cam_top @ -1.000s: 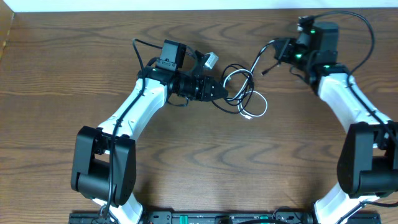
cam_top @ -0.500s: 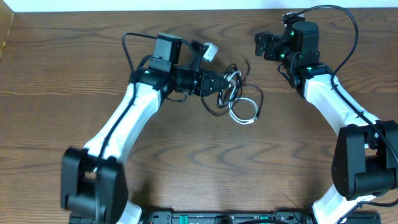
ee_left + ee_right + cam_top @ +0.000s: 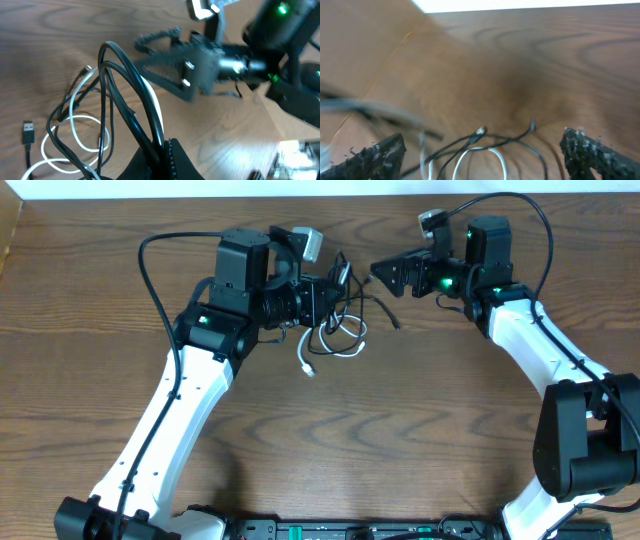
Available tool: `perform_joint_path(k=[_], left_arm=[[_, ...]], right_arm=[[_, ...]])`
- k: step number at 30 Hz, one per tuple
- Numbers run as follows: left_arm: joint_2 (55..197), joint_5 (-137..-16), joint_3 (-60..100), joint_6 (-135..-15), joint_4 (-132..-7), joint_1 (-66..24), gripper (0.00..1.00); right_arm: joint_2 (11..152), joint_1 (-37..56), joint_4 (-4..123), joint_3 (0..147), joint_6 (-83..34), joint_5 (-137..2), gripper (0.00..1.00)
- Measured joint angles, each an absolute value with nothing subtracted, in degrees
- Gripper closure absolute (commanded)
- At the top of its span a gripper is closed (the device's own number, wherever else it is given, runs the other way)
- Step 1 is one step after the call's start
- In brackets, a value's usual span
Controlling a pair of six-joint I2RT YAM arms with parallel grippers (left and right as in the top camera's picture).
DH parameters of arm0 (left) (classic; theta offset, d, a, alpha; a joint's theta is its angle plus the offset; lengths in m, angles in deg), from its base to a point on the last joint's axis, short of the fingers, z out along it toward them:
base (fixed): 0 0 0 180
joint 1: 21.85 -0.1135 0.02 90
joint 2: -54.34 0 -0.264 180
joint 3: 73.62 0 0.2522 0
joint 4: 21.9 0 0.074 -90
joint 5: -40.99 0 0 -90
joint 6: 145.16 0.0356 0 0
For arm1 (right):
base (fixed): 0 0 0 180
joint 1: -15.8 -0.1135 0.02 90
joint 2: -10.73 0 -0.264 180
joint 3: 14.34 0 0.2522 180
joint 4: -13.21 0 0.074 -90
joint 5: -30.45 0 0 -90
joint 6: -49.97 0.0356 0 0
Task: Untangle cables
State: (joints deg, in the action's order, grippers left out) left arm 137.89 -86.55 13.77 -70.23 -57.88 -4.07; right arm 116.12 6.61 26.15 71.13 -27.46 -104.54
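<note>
The wooden table (image 3: pixel 430 440) lies all round the tangle, which sits near the far edge; from overhead the left gripper's (image 3: pixel 328 292) own body hides where the loops cross; the right wrist view is blurred, plugs hard to read; the left gripper is clamped on the black cable (image 3: pixel 135 82), the white cable (image 3: pixel 71 102) threaded through its loops; the right gripper (image 3: pixel 382 273) gapes wide, empty, just beside the bundle.
</note>
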Motion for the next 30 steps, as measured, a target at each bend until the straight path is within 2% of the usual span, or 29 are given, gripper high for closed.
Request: perform_joint_path(k=[5, 12, 25, 30], left_arm=[[137.89, -82.7, 13.77, -75.01, -57.94, -4.07, 0.93], [137.89, -80.54, 13.77, -81.22, -57.72, -4.07, 0.93], [137.91, -82.77, 13.77, -86.97, -56.76, -4.07, 0.93], [137.89, -83.42, 13.77, -88.19, -56.72, -4.07, 0.93]], right_arm=[[116.12, 6.54, 30.61, 71.13, -29.47, -110.25, 0.08], [116.12, 4.38, 35.35, 71.13, -33.51, -111.3, 0.2], [116.12, -4.19, 33.95, 71.13, -32.53, -98.03, 0.25], [116.12, -6.35, 33.67, 71.13, -31.22, -93.73, 0.34]])
